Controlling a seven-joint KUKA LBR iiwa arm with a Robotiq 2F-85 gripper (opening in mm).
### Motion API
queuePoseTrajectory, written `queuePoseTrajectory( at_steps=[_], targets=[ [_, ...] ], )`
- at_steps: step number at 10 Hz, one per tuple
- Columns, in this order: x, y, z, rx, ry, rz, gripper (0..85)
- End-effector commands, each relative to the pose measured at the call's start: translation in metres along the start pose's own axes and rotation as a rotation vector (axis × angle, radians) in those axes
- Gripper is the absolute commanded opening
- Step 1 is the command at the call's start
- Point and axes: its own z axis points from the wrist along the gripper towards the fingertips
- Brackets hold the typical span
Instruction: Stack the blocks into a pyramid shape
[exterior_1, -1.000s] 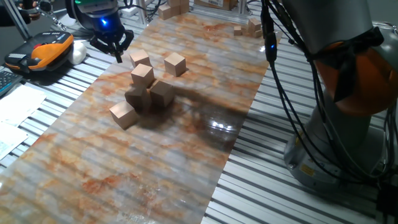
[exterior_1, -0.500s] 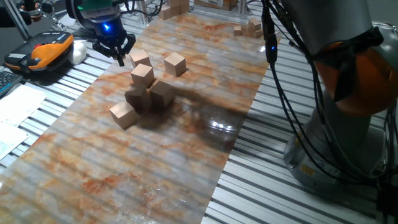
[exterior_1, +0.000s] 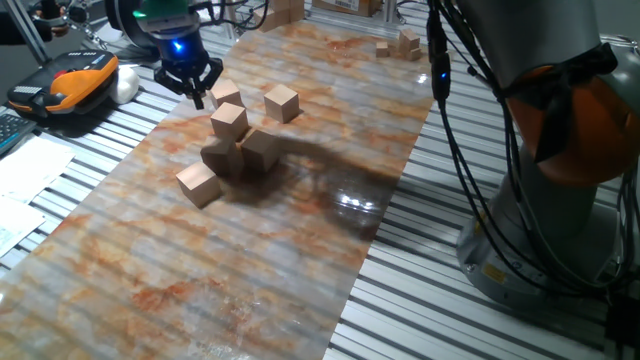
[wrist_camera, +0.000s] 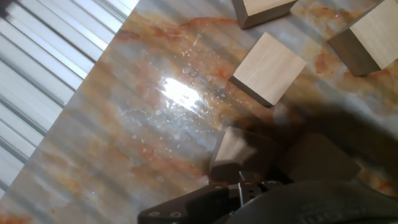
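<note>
The fixed view looks down at a slant from beyond the near end of the bench (exterior_1: 300, 250), taking in its whole length from some way off. The hand view sits on the arm close above the bench (wrist_camera: 124, 124), looking steeply down past the tool (wrist_camera: 273, 158). Both views share the marbled surface and the blocks (exterior_1: 229, 122) (wrist_camera: 268, 67).

The arm reaches far over the table, its wrist pointing down. The gripper (exterior_1: 196, 88) hangs well above the surface, its two dark fingers (exterior_1: 187, 91) closed together, with nothing between them.
</note>
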Motion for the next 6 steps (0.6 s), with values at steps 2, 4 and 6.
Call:
queuePoseTrajectory(
  at_steps=[2, 4, 6],
  targets=[
    [0.0012, -0.003, 0.0036, -0.001, -0.001, 0.001, 0.0],
    [-0.0015, -0.0052, 0.0045, 0.002, 0.003, -0.011, 0.0],
    [-0.0024, -0.0056, 0.0045, 0.031, -0.016, -0.021, 0.0]
  ],
)
